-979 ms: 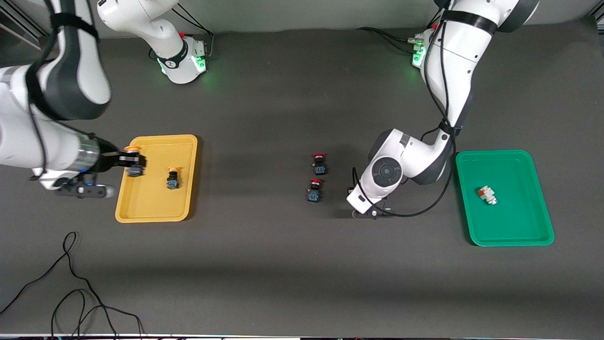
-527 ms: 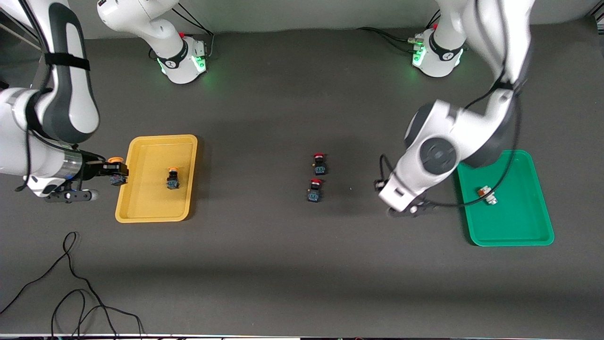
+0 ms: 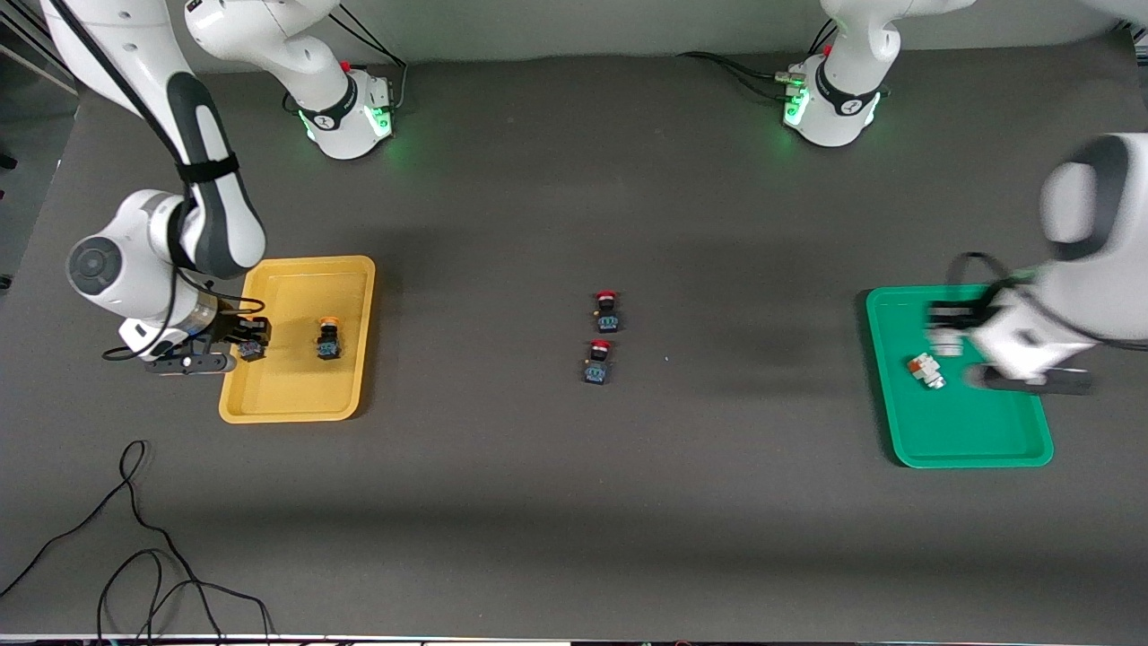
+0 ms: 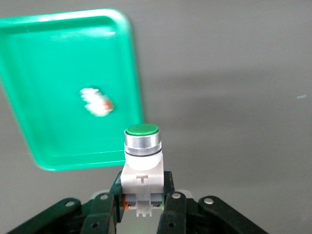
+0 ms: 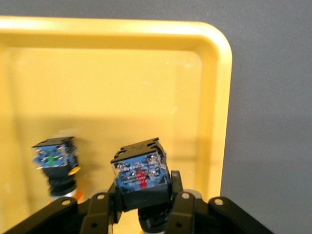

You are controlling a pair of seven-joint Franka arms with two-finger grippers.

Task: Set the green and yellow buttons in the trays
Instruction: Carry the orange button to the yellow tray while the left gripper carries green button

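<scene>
My right gripper (image 3: 244,346) is shut on a yellow button (image 3: 252,346) with a dark body, low over the edge of the yellow tray (image 3: 300,395) toward the right arm's end. The right wrist view shows this button's blue base (image 5: 141,170) between the fingers (image 5: 178,207). A second yellow button (image 3: 328,339) lies in that tray. My left gripper (image 3: 942,325) is shut on a white-bodied green button (image 4: 142,161) over the green tray (image 3: 969,431). Another green button (image 3: 925,370) lies in that tray.
Two red-capped dark buttons (image 3: 607,309) (image 3: 597,361) stand mid-table, one nearer the front camera than the other. Black cables (image 3: 134,556) lie near the front edge toward the right arm's end. Both arm bases stand along the table's back edge.
My left arm swung from the table's middle to over the green tray, carrying the green button. My right gripper shifted with the yellow button, out past the yellow tray's edge and back over it, lower.
</scene>
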